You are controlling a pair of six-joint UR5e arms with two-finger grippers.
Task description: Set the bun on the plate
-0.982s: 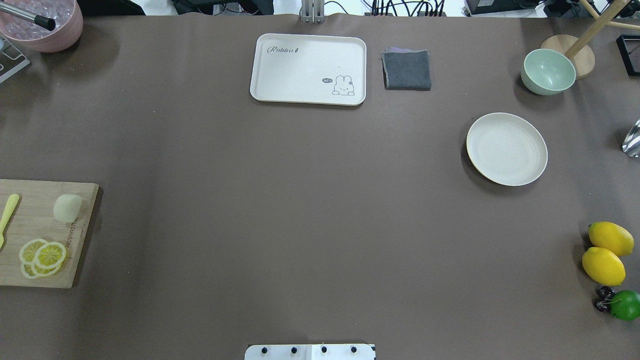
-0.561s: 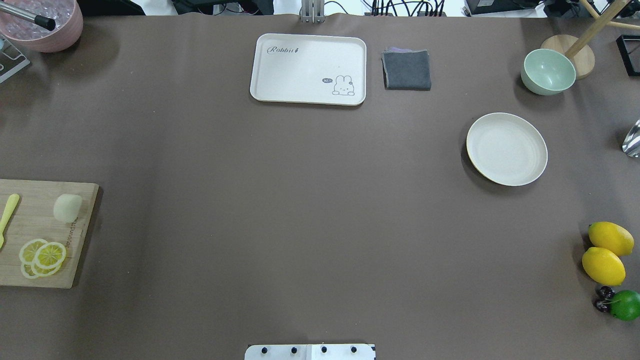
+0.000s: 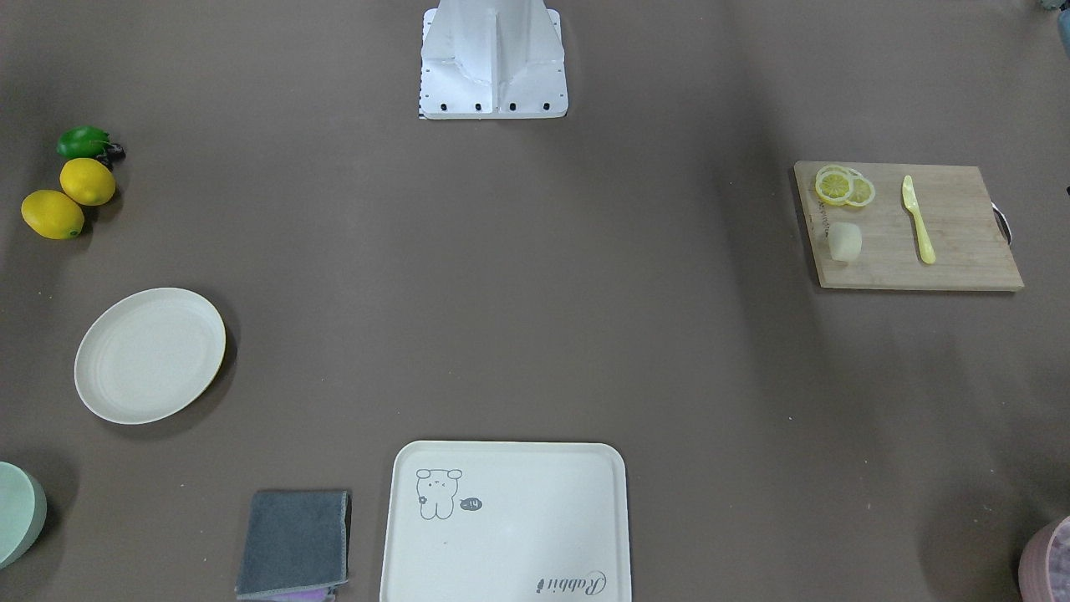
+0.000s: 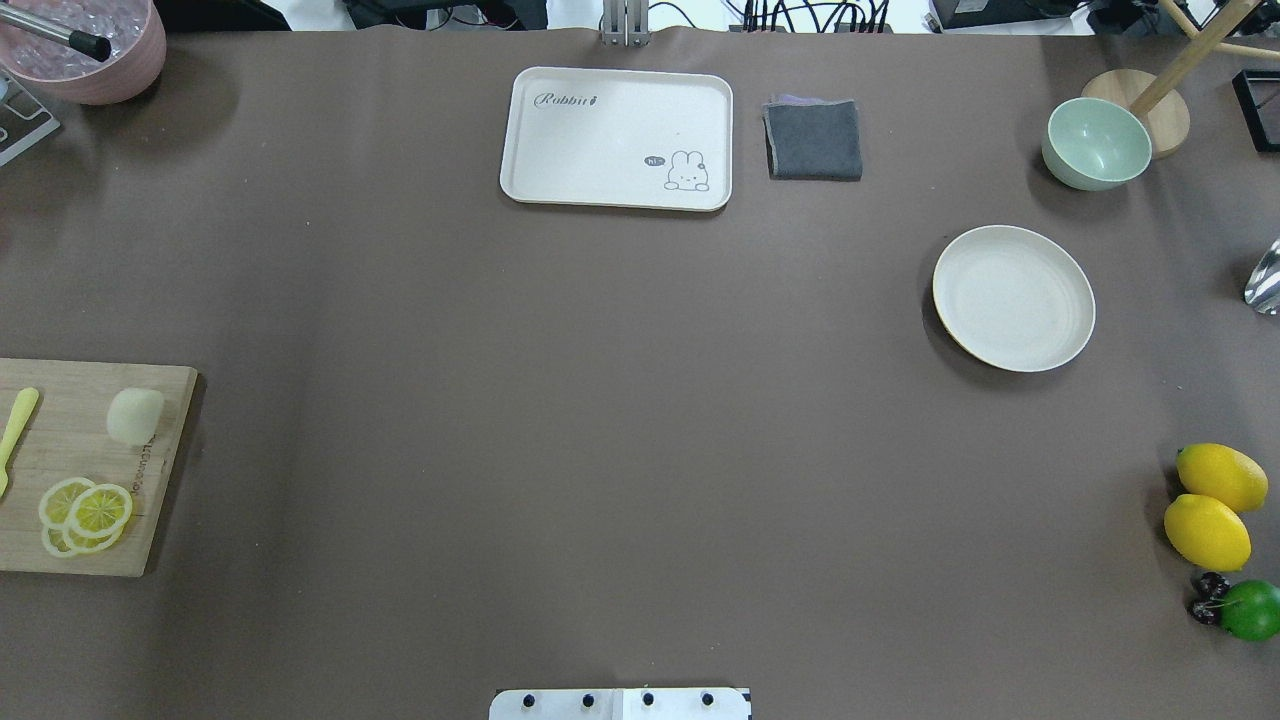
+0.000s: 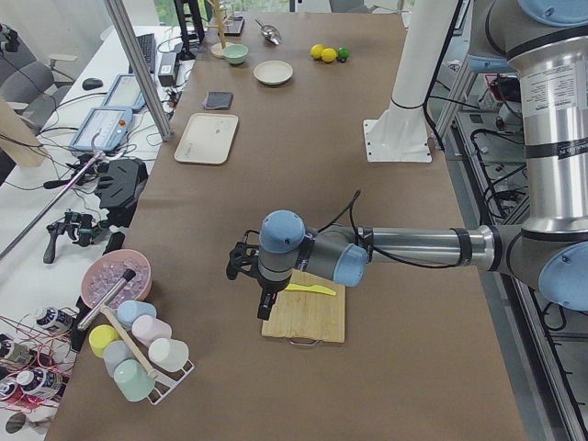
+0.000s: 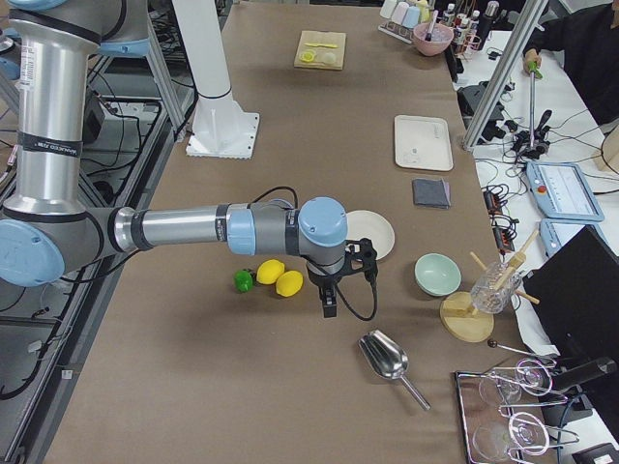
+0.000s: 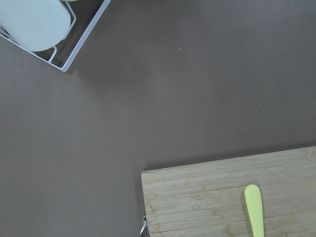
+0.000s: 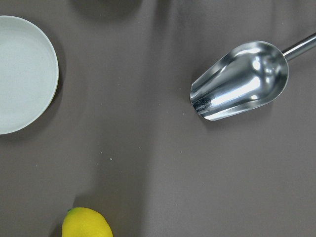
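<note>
Bun (image 4: pixel 135 415): on the cutting board (image 4: pixel 90 465), right by the board's edge that faces mid-surface, on the robot's left side, just apart from the lemon slices (image 4: pixel 85 515).
Plate (image 4: pixel 1013 298): flat on the robot's right side, well apart from the bun.
Open room: a wide bare run of brown surface (image 4: pixel 600 450) lies between board and plate; the tray (image 4: pixel 615 140) and grey cloth (image 4: pixel 813 140) sit along the far edge.
Plate's neighbours: green bowl (image 4: pixel 1095 143) beyond it, lemons (image 4: pixel 1207 532) and lime (image 4: pixel 1250 610) nearer the robot, all apart from its rim.
Left tool (image 5: pixel 263 310): seen only from the side, hanging by the board's corner on the cup rack (image 5: pixel 138 358) side; open or closed, can't tell.
Right tool (image 6: pixel 329 304): side view only, hanging between the lemons and the metal scoop (image 8: pixel 239 81), near the plate; grip state can't be told.
View differences: overhead cuts off the yellow knife (image 3: pixel 918 219), while the front view shows all of it; the left side view hides the bun behind the arm.
</note>
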